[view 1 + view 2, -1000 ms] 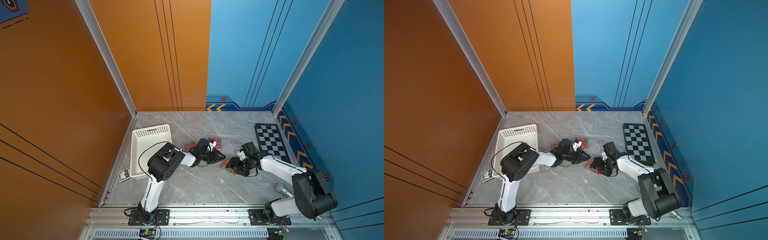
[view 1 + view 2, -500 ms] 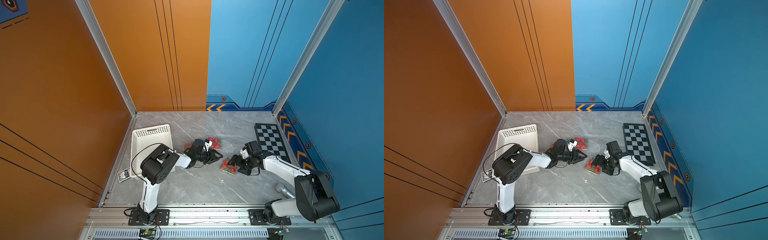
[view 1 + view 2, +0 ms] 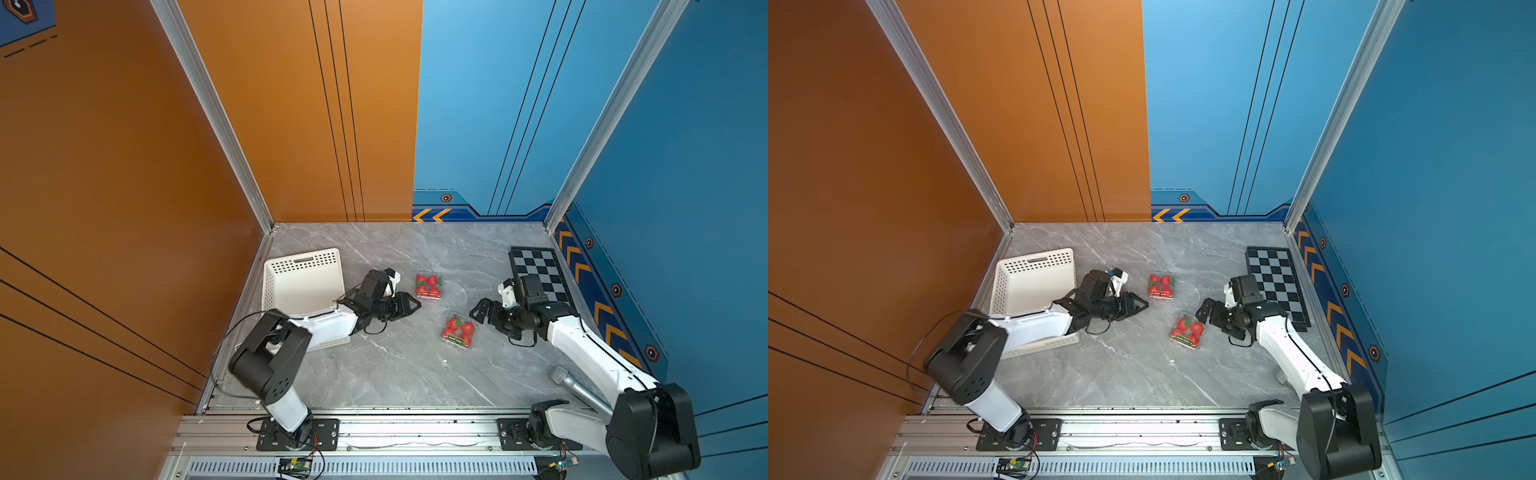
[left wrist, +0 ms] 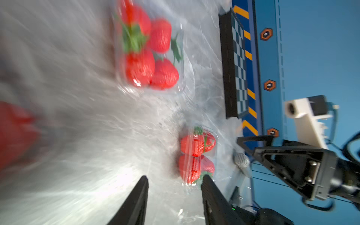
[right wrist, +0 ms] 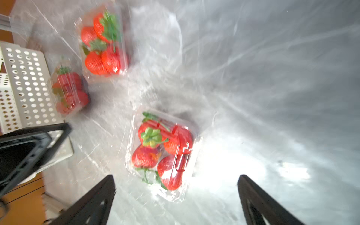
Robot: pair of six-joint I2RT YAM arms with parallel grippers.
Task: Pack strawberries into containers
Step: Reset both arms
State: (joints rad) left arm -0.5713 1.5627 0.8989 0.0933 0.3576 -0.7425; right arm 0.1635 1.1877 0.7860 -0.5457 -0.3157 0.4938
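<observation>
Right gripper state: the right gripper (image 5: 176,176) is seen spread wide, with nothing held between its fingers.
Left gripper state: the left gripper (image 4: 175,176) is seen partly spread and empty; no berry or box is pinched.
Task things: the strawberries (image 5: 146,155) are found inside three clear containers. No loose berry is seen on the table (image 3: 374,374), and the white basket (image 3: 301,259) looks empty.
Near container: the near container (image 3: 458,331) is set flat on the table just ahead of the right gripper, toward the table's middle, apart from both fingers.
Other containers: the far container (image 3: 428,286) is placed near the left gripper's tips, not touching. A third container (image 5: 68,91) is seen beside the basket and is not made out in the top views.
Nearer arm: the near container is judged closer to the right gripper.
Long axis: the near container is only slightly oblong. In the right wrist view its longer side is seen running away from the fingers, not across them.
Facing: its lid is uppermost and looks shut; the berry caps are turned mixed ways.
Coming move: any grasp is judged to need the fingers set across the shorter width.
</observation>
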